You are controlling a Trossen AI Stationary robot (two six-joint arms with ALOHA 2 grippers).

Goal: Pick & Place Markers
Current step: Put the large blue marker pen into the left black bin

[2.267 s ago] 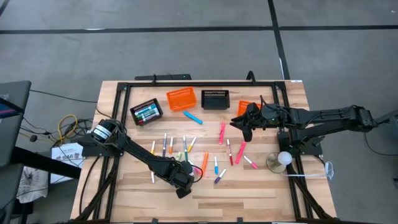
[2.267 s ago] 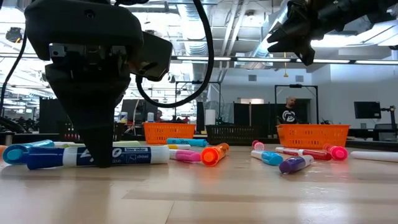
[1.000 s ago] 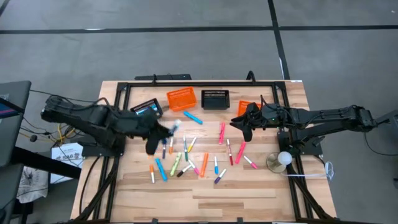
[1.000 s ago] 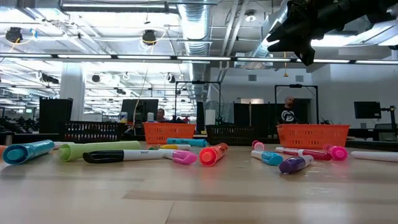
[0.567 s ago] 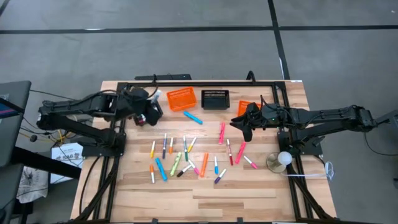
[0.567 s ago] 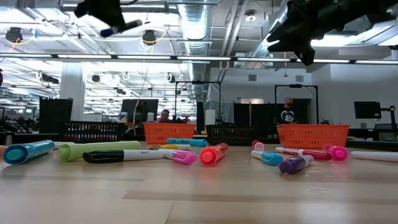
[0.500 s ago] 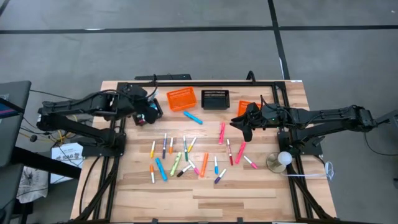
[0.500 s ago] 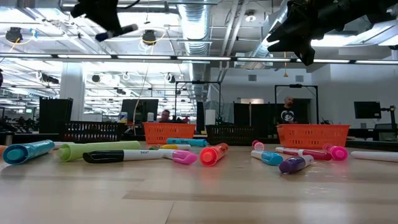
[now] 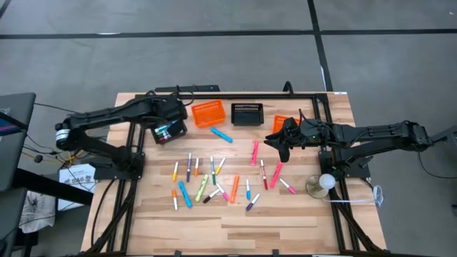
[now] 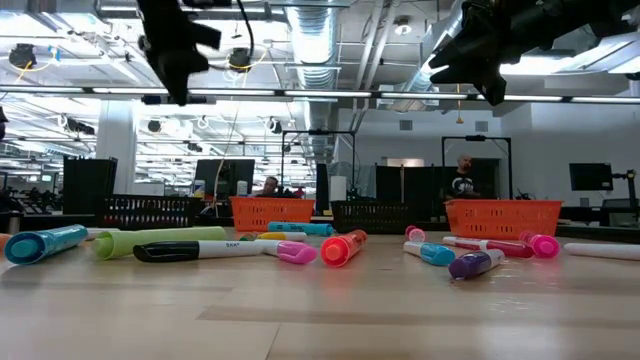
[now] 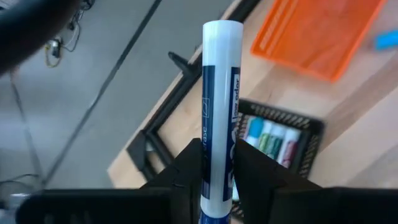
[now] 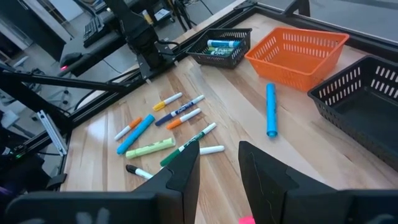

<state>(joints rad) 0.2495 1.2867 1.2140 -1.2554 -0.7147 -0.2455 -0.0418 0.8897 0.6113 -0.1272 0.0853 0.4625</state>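
My left gripper [image 9: 173, 120] hangs above the small black basket [image 9: 170, 132] at the far left and is shut on a white and blue marker [image 11: 221, 93]. That basket holds a few markers [image 11: 268, 138]. Many loose markers [image 9: 214, 178] lie on the middle of the wooden table. My right gripper [image 9: 280, 150] hovers open above the table's right part, near a pink marker [image 9: 255, 151], with nothing between its fingers [image 12: 186, 163]. My left gripper pinches the marker's barrel [image 11: 216, 163] between its two fingers [image 11: 189, 171]. The marker runs along the fingers, and its white end [image 11: 222, 31] sticks out well past their tips. The fingers slant down from above, and the marker hangs clear over the black basket.
An orange basket [image 9: 208, 113] and a larger black basket [image 9: 247, 113] stand along the far edge; another orange basket [image 9: 280, 122] sits partly under my right arm. A black rail [image 9: 235, 95] frames the far side. A white ball on a stand [image 9: 325, 182] sits near the right edge.
My left gripper has carried the marker from above the loose markers toward the table's far left, ending over the small black basket. On the way it has turned and tipped its fingers downward and has risen a lot. The marker has stayed in its hold.
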